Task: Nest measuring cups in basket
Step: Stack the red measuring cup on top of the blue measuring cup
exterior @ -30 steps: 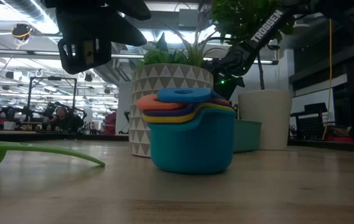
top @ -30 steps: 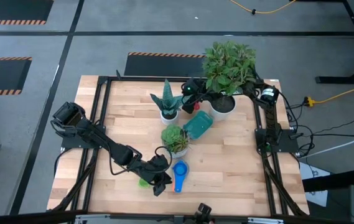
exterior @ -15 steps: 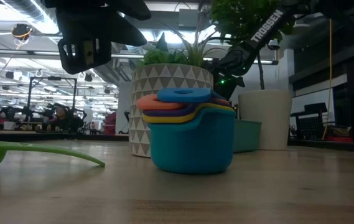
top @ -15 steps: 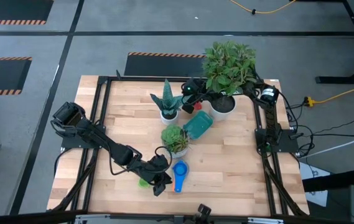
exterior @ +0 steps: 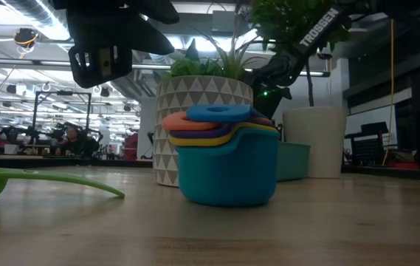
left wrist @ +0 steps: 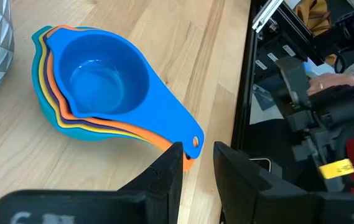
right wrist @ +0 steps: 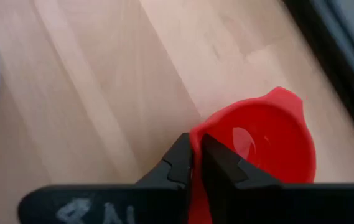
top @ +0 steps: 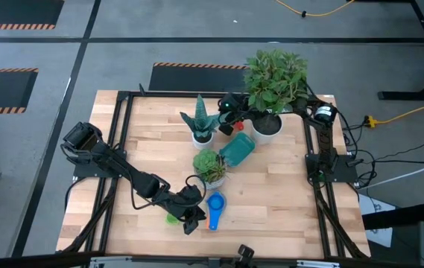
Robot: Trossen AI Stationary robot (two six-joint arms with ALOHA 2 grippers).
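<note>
A: Cups first. Where's the stack (top: 215,204) vs the left pincer (top: 191,220)?

B: Just beside it, near the table's (top: 271,201) front edge. In the left wrist view the stack's handle ends right by the fingertips (left wrist: 172,163), w/ the fingers a little apart and nothing between them.

A: And the green cup (top: 171,218)?

B: Lies on the table alone, mostly under the left arm in the high view. Low view shows it better: bowl at the pic's left edge, handle reaching toward the stack (exterior: 226,159).

A: Right pincer (top: 230,123)?

B: At the far side, between the spiky plant (top: 199,119) and the leafy plant (top: 274,78). It's clamped on the red cup (right wrist: 260,146); wrist view shows the fingers pinching the rim, wood below the cup. From above only a bit of red shows at the pincer.

A: Basket (top: 237,150)?

B: Teal, just in front of the right pincer, touching or nearly touching the small bushy plant (top: 210,165). Can't tell if anything's inside. In the low view only a teal strip shows behind the stack.

A: What's in the stack?

B: Light blue outer cup w/ yellow, purple, orange rims inside and a dark blue cup on top, per the left wrist view. High view gives only blue and a bit of orange.
</note>
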